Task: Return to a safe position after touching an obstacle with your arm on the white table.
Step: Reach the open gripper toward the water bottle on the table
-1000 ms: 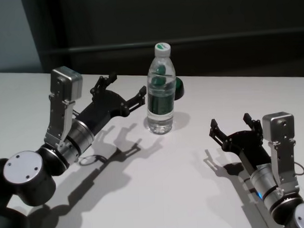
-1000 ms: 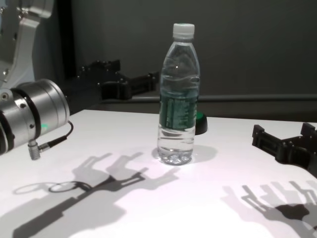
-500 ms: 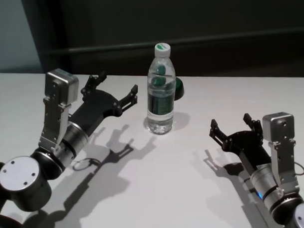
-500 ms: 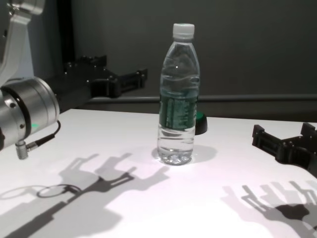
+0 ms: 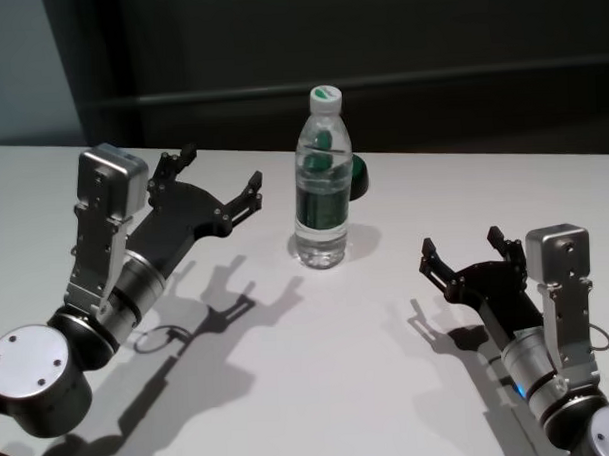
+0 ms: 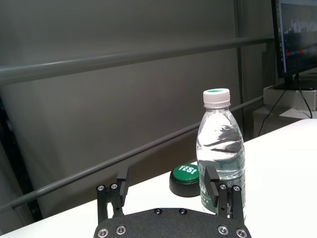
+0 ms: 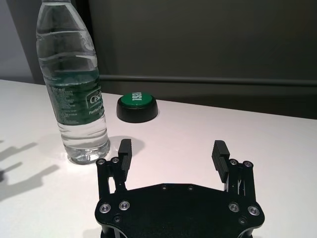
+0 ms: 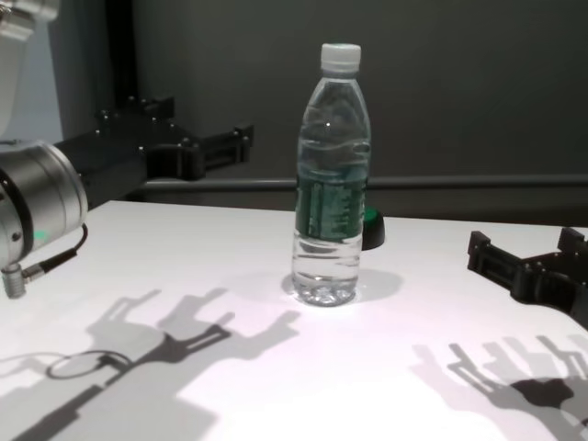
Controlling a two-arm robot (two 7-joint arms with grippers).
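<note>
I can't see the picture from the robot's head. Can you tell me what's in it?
A tall clear water bottle stands upright on a white table, with a small green-topped button just behind it. The robot's left claw hangs open in the air to the bottle's left, not touching it. The right claw is open too, low and nearer the robot.

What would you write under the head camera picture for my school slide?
Left tool, open, beside an upright clear plastic bottle on the white table.
</note>
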